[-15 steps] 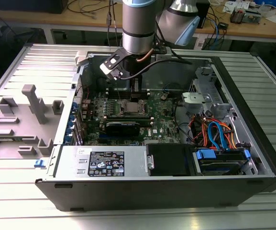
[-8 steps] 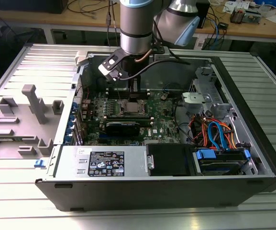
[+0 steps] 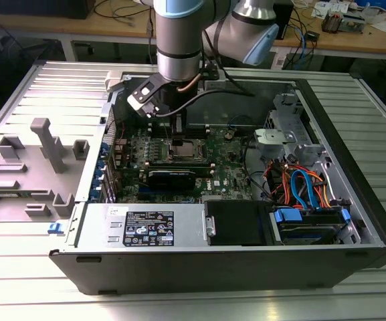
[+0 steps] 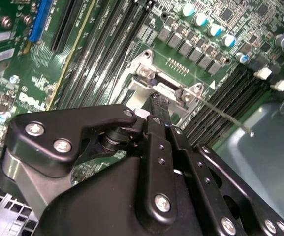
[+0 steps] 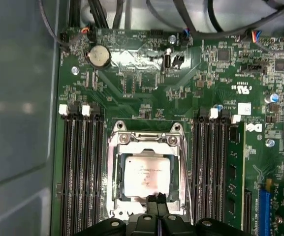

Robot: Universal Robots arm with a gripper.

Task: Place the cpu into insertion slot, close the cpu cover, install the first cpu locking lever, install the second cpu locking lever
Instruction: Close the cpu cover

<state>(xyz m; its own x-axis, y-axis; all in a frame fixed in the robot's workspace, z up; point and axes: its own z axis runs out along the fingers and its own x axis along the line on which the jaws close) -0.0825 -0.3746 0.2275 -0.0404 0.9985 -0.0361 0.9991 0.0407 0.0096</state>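
On the slatted metal table [image 3: 19,294], in the open computer case [image 3: 246,257], the cpu [image 5: 146,174] is seen seated in the insertion slot [image 5: 111,162] under the apparently lowered cpu cover [image 5: 149,146], with the end effector [image 5: 157,199] clenched at its edge, and the chip is judged light, rigid and fragile, best held by its edges.

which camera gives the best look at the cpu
The first wrist view: it looks straight down on the cpu, nearly its whole silver top seated in the insertion slot. The exterior view shows it as a small pale square below the arm. In the second wrist view the gripper covers most of the slot.
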